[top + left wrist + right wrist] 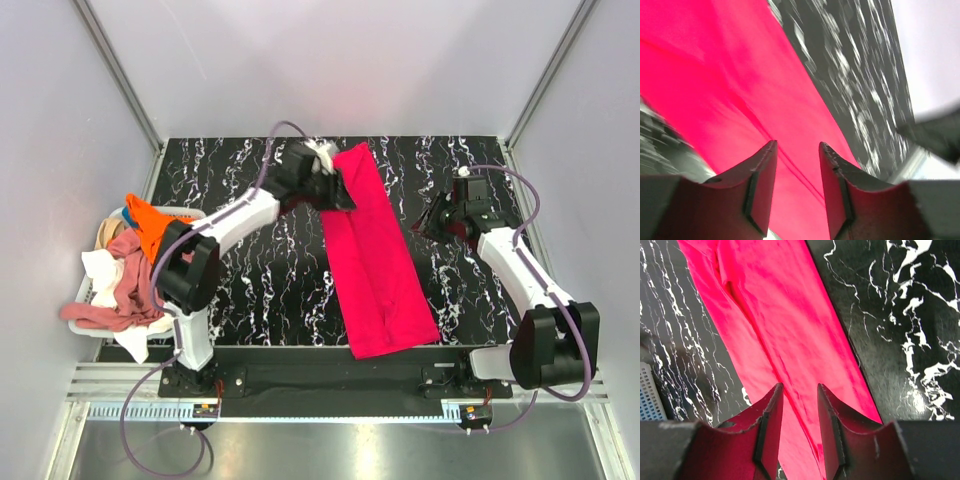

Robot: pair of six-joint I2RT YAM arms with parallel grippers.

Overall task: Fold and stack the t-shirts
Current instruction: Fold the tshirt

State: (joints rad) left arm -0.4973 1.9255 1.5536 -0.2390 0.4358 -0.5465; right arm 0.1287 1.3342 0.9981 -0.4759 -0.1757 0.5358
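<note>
A bright pinkish-red t-shirt [375, 255] lies on the black marbled table [250, 290], folded into a long narrow strip that runs from the far middle to the near edge. My left gripper [338, 190] hangs at the strip's far left edge. In the left wrist view this gripper [797, 145] stands open, with only the red cloth [740, 75] showing below the gap. My right gripper [428, 225] is just right of the strip. It [799, 386] is open too, and the shirt [770, 315] lies under and beyond its tips.
A white basket [190, 213] at the table's left edge holds a heap of other t-shirts: orange [145, 222], dusty pink [120, 295], white [100, 268] and beige [115, 235]. Some hang over its rim. The basket's corner [650, 395] shows in the right wrist view. Pale walls enclose the table.
</note>
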